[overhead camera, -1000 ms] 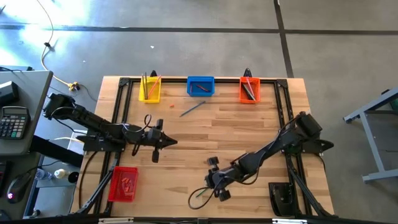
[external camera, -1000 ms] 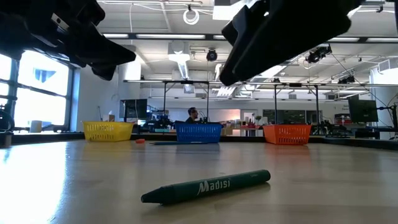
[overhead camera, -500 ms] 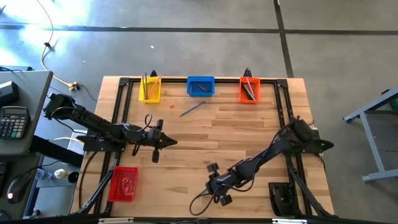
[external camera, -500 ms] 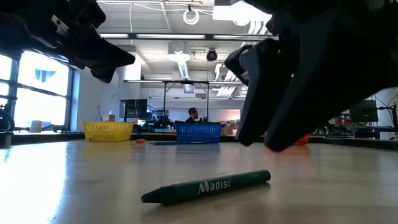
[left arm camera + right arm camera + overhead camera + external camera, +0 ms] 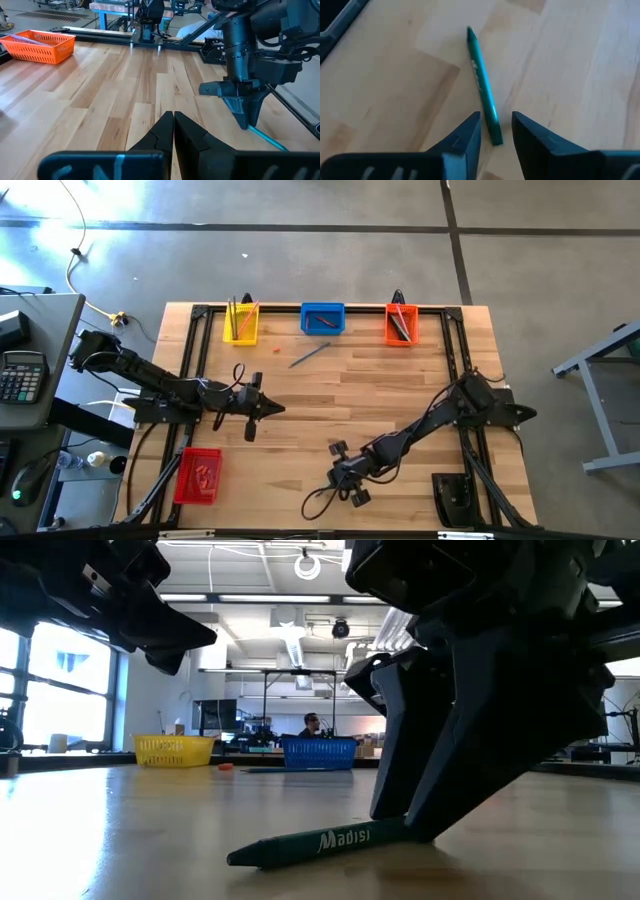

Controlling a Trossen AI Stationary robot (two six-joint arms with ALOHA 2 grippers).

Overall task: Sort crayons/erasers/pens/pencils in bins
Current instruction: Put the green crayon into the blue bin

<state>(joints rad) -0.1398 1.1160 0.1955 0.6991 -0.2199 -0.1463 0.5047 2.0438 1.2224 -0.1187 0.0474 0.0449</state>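
So the right hand (image 5: 495, 131) is parked right down over the green crayon (image 5: 482, 85), fingers partly open with one on each side of the crayon's blunt end. Nothing's gripped yet as far as I can tell: in the wrist view there's desk visible between each finger and the stick. From the low view the fingertips (image 5: 400, 810) are basically at desk level, right on that end of the crayon (image 5: 330, 838).

The bit that matters: the crayon's long axis runs straight away from the hand, pointy tip at the far end, so the fingers are set across the stick, not along it. That's the right way round for a pinch, it just looks like it'd be grabbing near the end and not the middle, so I'd guess it might droop or swivel when lifted.

On the high view the right hand (image 5: 345, 475) sits at about 6 o'clock on the desk (image 5: 400, 390), near the front edge, and the crayon is mostly hidden under it there.

The left hand (image 5: 173, 131) is pinched closed and empty, hanging out around 9 o'clock, well apart from the crayon, so the right arm is clearly the nearer one. The red bin (image 5: 198, 476) is at roughly 8 o'clock, the yellow, blue and orange ones along 12.
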